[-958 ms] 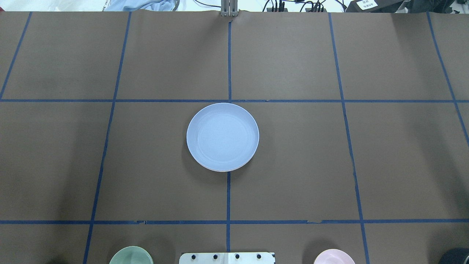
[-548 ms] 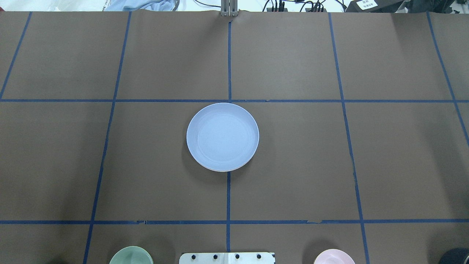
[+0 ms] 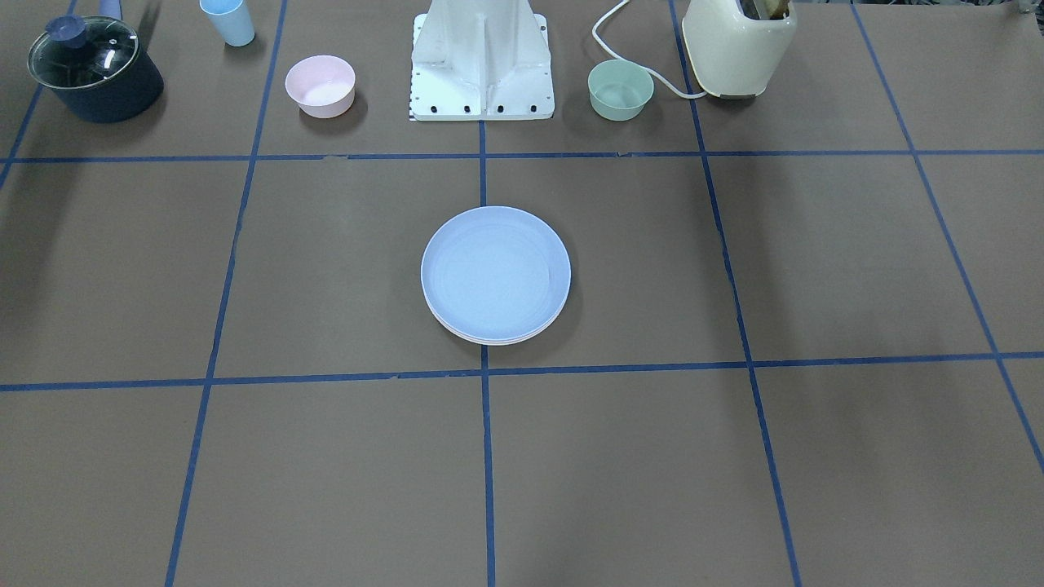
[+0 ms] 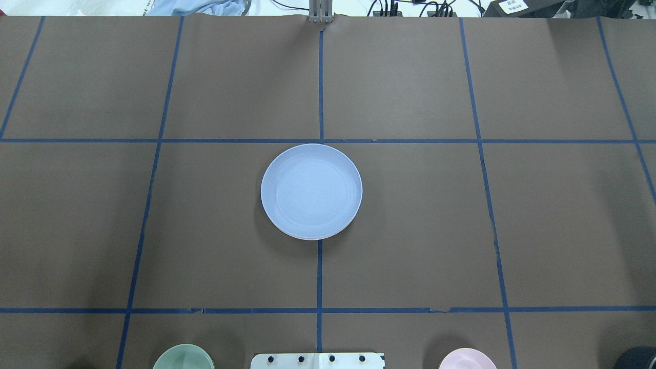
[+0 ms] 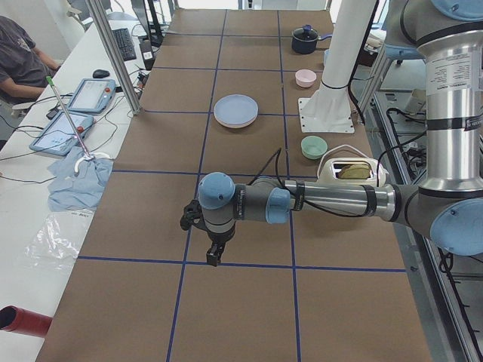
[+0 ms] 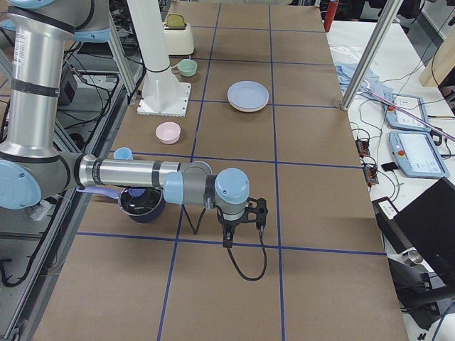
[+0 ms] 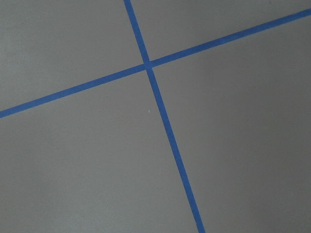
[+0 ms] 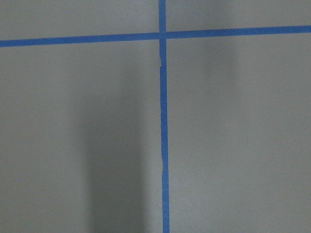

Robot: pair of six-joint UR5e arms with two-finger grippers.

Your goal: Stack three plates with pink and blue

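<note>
The pale blue plate (image 4: 311, 191) lies at the table's middle, also seen from the front (image 3: 495, 273). It tops a stack: thin rims of plates beneath it show at its near edge (image 3: 489, 339), with a pinkish rim in the right side view (image 6: 247, 109). The cream-white plate is hidden. My left gripper (image 5: 213, 255) hangs over bare table far from the stack, seen only in the left side view. My right gripper (image 6: 228, 238) does likewise in the right side view. The right one is open; I cannot tell whether the left is open or shut. Both wrist views show only brown table and blue tape.
Along the robot's edge stand a pink bowl (image 3: 320, 85), the white robot base (image 3: 483, 57), a mint-green bowl (image 3: 621, 89), a cream toaster (image 3: 738, 45), a dark lidded pot (image 3: 94, 69) and a blue cup (image 3: 231, 22). Blue tape lines grid the table.
</note>
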